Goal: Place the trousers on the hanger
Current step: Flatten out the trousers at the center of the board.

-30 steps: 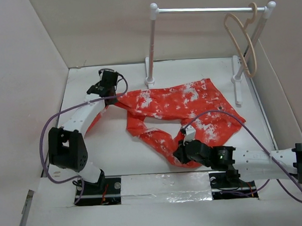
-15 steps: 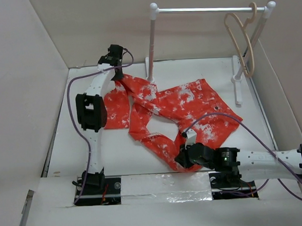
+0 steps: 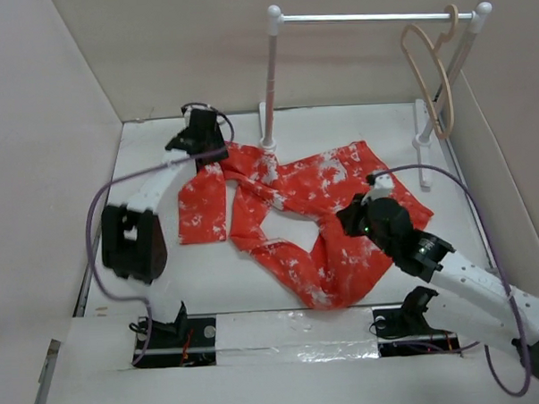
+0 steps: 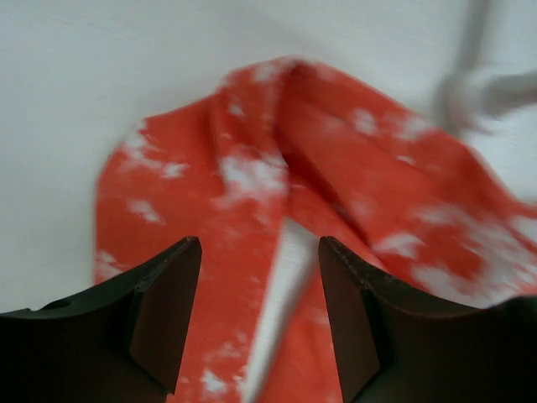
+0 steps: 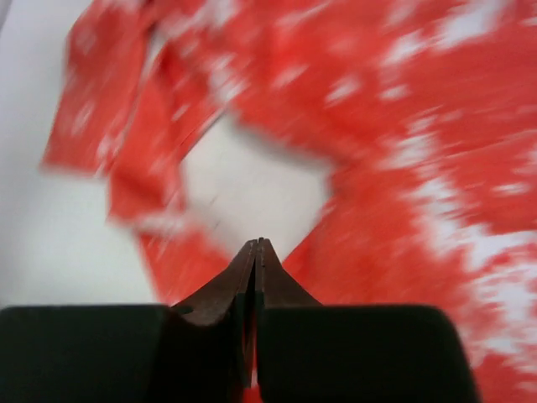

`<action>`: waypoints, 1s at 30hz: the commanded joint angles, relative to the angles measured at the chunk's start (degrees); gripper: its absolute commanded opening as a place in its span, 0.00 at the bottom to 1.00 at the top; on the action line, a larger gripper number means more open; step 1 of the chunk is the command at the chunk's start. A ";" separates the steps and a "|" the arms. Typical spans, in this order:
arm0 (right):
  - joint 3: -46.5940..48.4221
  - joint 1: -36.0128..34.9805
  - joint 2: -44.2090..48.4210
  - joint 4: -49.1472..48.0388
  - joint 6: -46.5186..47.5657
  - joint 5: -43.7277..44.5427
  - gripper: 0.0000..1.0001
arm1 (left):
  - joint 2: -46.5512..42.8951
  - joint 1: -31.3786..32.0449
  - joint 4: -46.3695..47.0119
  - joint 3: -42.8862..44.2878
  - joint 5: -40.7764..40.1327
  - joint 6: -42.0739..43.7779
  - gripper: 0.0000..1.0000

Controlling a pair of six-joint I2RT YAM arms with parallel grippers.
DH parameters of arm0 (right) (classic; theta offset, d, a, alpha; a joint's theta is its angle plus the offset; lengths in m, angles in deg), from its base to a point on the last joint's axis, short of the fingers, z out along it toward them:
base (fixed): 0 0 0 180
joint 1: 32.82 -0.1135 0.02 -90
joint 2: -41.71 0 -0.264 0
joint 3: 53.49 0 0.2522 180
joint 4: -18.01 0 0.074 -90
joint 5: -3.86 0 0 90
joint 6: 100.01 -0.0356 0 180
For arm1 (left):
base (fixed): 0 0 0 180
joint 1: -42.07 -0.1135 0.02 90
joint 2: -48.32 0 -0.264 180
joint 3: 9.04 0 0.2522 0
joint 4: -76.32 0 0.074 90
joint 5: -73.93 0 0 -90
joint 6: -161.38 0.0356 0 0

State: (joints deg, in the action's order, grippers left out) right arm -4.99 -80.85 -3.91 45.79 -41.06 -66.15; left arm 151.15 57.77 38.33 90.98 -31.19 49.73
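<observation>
The orange-red trousers (image 3: 314,196) with white blotches lie crumpled across the middle of the table, one leg (image 3: 202,200) folded down at the left. My left gripper (image 3: 206,149) hovers over the top of that leg; its fingers (image 4: 172,285) stand open with nothing between them, and cloth (image 4: 252,176) shows below. My right gripper (image 3: 351,218) hangs above the trousers' right half with its jaws (image 5: 256,245) pressed shut. The blurred cloth (image 5: 419,168) lies well below it. The beige hanger (image 3: 432,70) hangs by its hook from the rail at the back right.
A white rack with a metal rail (image 3: 369,17) stands along the back. Its left post (image 3: 269,86) is just behind the trousers and its right foot (image 3: 422,146) is near the right wall. White walls close in the table on three sides.
The left gripper has opened and let go of the trouser leg, which has dropped folded at the left. The right gripper has moved from the front leg up over the trousers' right half.
</observation>
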 commanded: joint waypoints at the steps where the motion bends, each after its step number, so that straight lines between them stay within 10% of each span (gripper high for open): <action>1: 1.29 16.17 -2.35 -5.40 4.77 -5.91 0.00 | -14.22 11.95 16.90 -15.69 1.50 -7.70 0.54; 3: 1.64 29.14 -6.65 -7.86 5.03 -10.83 0.01 | -16.42 19.60 22.37 -21.72 -0.08 -10.86 0.51; 7: 3.66 45.02 -16.67 -12.26 5.56 -15.93 0.64 | -18.88 29.10 23.00 -29.91 -10.07 -14.99 0.50; 10: 7.52 49.86 -27.29 -17.00 5.21 -18.75 0.83 | -21.51 34.38 23.87 -33.94 -10.73 -16.23 0.50; 16: 17.18 51.28 -40.93 -14.73 6.09 -18.31 1.00 | -25.56 40.63 28.45 -40.10 -9.41 -15.35 0.51; 30: 41.53 53.74 -65.46 7.41 10.83 -29.01 0.95 | -39.80 41.86 38.38 -52.59 -4.40 -12.54 0.50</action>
State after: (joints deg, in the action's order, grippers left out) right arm 31.93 -26.89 -65.90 46.40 -33.08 -90.20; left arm 114.26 99.45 71.99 39.53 -36.46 35.83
